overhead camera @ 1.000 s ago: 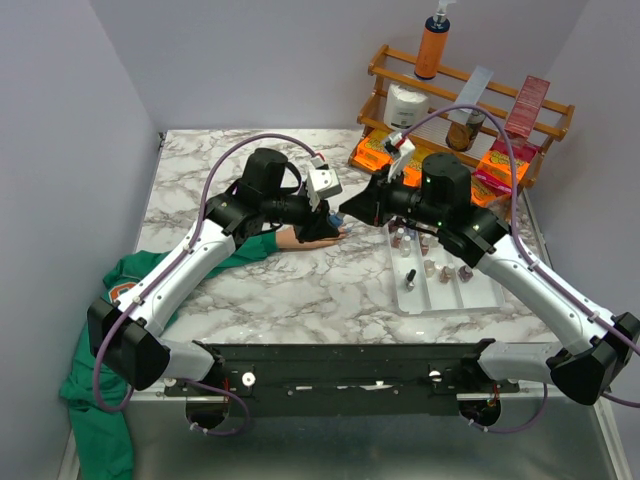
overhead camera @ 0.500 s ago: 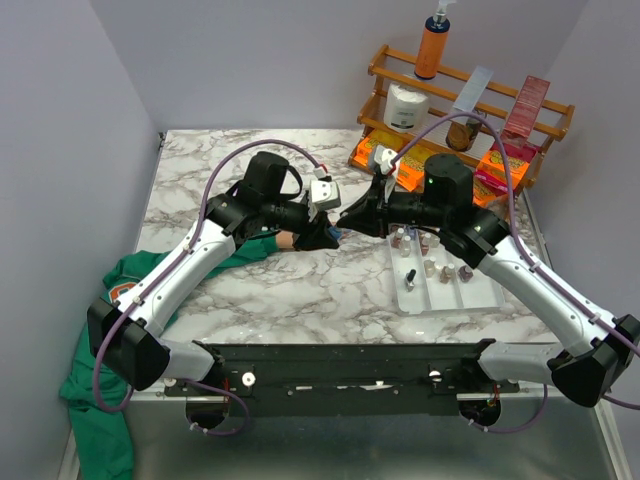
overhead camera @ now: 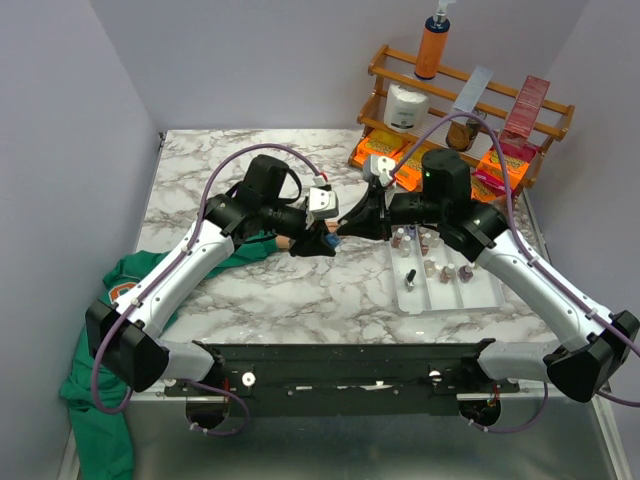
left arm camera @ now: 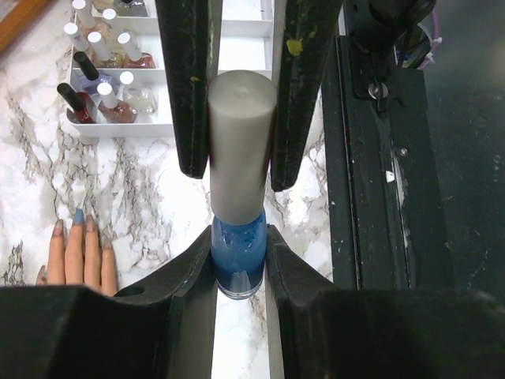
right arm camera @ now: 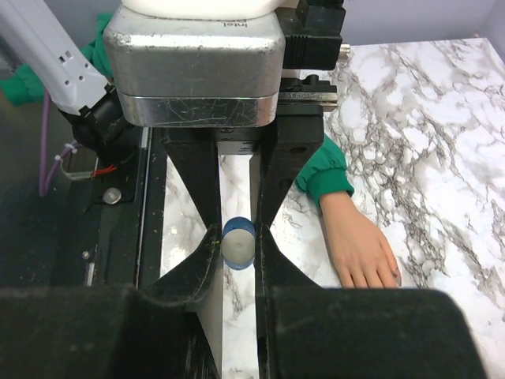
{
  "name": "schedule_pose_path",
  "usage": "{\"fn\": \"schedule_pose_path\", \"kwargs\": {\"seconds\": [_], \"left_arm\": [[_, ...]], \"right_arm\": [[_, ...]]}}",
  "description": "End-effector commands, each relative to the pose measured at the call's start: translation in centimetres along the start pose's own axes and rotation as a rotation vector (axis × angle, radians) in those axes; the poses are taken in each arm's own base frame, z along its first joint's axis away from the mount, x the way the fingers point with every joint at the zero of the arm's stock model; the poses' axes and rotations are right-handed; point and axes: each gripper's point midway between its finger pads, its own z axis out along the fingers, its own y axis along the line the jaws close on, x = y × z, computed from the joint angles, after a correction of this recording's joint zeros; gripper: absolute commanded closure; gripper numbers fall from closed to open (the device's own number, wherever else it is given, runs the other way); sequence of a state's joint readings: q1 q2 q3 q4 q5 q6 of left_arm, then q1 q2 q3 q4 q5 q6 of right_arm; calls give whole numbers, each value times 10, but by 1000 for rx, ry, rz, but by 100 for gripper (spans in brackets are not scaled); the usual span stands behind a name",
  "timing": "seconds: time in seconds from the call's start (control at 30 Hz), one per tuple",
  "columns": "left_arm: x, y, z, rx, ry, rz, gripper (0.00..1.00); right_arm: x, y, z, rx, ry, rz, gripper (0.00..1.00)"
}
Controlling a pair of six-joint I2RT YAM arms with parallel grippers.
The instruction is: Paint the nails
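A marble table (overhead camera: 200, 180) between grey walls carries a wooden rack (overhead camera: 470, 100) at 1 o'clock and a white tray (overhead camera: 480, 295) at 3. At centre, the left gripper (overhead camera: 322, 240) and right gripper (overhead camera: 345, 228) meet on a blue polish bottle (overhead camera: 329, 240).

Left wrist view: its fingers (left arm camera: 185, 292) clamp the bottle's glass and the right gripper's fingers pinch the grey cap (left arm camera: 241, 142). At 8 o'clock lies the fake hand (left arm camera: 79, 260), its nails (left arm camera: 78, 215) pointing to 12, one of them blue.

Right wrist view: the cap sits squeezed at centre, and the hand lies at 4 o'clock.
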State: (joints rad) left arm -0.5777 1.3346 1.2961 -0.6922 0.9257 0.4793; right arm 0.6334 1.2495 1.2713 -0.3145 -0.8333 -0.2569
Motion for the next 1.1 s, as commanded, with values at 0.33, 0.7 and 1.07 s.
{"fn": "schedule_pose_path", "kwargs": {"seconds": [0.33, 0.7, 1.07], "left_arm": [[-9, -8, -3, 17, -24, 21, 100], [-10, -4, -3, 2, -22, 19, 100], [-10, -3, -3, -4, -23, 21, 100]], "right_arm": [[-14, -16, -10, 118, 1, 31, 99], [-29, -17, -23, 192, -47, 17, 99], [-30, -21, -26, 222, -50, 21, 99]]}}
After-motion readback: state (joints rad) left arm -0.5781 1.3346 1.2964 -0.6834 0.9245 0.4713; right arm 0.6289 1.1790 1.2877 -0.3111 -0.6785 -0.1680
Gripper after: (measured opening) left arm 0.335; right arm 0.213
